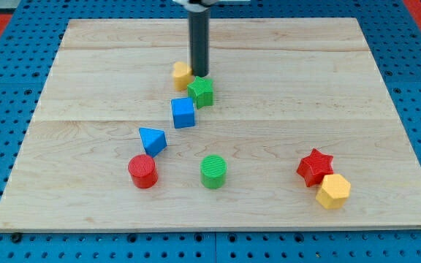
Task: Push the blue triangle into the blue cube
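The blue triangle (152, 139) lies left of the board's middle, just above the red cylinder (142, 171). The blue cube (183, 112) sits a short way up and to the right of the triangle, with a small gap between them. My tip (199, 74) is at the view's top centre, between the yellow block (182, 74) and the green block (202, 92), above the blue cube and well away from the triangle.
A green cylinder (213, 172) stands below the blue cube. A red star (314, 166) and a yellow hexagon (333, 191) sit together at the lower right. The wooden board (386, 102) lies on a blue perforated base.
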Available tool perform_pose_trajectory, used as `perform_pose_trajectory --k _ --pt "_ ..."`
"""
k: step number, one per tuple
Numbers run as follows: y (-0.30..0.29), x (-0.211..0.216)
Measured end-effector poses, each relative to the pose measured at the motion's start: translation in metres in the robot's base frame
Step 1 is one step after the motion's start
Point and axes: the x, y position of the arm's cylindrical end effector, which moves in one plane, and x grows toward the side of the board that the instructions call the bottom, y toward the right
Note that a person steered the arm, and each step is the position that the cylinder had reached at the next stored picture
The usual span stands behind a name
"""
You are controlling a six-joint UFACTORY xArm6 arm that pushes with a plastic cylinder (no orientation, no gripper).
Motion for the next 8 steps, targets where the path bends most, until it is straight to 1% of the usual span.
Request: perform_pose_trajectory --k 1,2,3,4,5,6,7,8 --pt "0.056 -0.026" --pt "0.137 0.020" --pt "0.133 0.081" --pt "0.079 0.112" --pt "0.004 0.112" --pt "-0.052 0.103" --pt "-0.043 0.078" --pt "-0.052 0.076"
